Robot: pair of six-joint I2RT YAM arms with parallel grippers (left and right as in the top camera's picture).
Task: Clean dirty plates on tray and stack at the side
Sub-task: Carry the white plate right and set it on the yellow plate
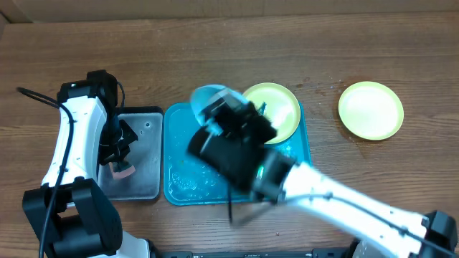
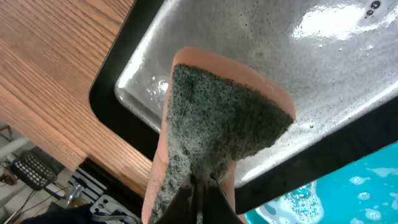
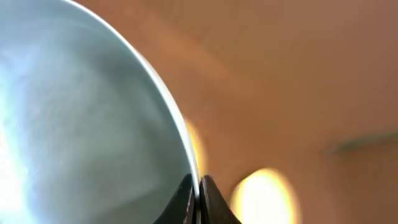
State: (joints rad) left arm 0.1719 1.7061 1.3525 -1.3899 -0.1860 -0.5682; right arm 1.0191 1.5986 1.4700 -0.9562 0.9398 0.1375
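Left jaws clamped shut on the sponge (image 2: 217, 118), which hangs over the wet grey metal tray (image 1: 147, 125). Right jaws pinched shut on the rim of the pale blue plate (image 3: 81, 112), held up over the teal tray (image 1: 179, 188). One yellow-green plate (image 1: 276, 107) sits in that tray's far right corner, and a second yellow-green plate (image 1: 371, 110) lies on the tabletop (image 1: 287, 43), well apart to the right

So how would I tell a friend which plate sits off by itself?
Start at the big teal tray in the middle of the wooden table, then look to its right. The pale yellow-green plate there lies flat on bare wood, while its lookalike rests on the tray's far corner.
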